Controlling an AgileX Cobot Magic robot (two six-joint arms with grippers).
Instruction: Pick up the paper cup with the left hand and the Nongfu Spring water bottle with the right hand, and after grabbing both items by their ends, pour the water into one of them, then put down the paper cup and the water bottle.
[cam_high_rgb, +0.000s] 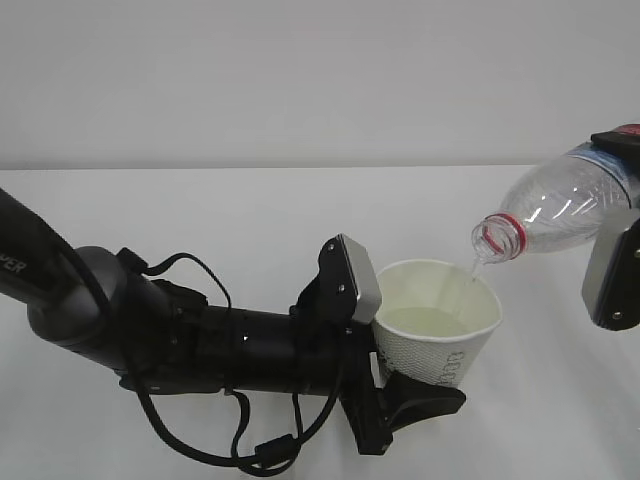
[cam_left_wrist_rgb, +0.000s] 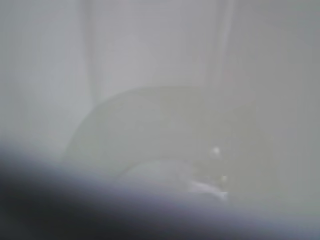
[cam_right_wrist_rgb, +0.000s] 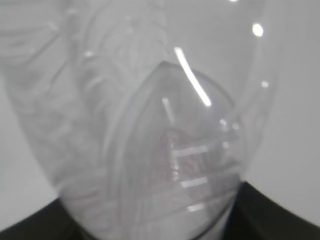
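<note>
Water (cam_high_rgb: 430, 322), clear and pale, pools inside a small white tapered paper cup (cam_high_rgb: 440, 330) with dark green print; a thin stream (cam_high_rgb: 473, 268) falls into it from the red-ringed mouth of a clear ribbed plastic bottle (cam_high_rgb: 560, 212), tilted neck-down at upper right; the black left gripper (cam_high_rgb: 385, 345) clamps the cup's sides above the white table (cam_high_rgb: 250, 220); the right gripper (cam_high_rgb: 618, 225), grey-panelled, grasps the bottle's body; both wrist views are blurred.

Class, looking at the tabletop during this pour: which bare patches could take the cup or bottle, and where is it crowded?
Free: the white table behind the left hand, and below the water bottle right of the paper cup. Crowded: front left, under the arm and cables.
</note>
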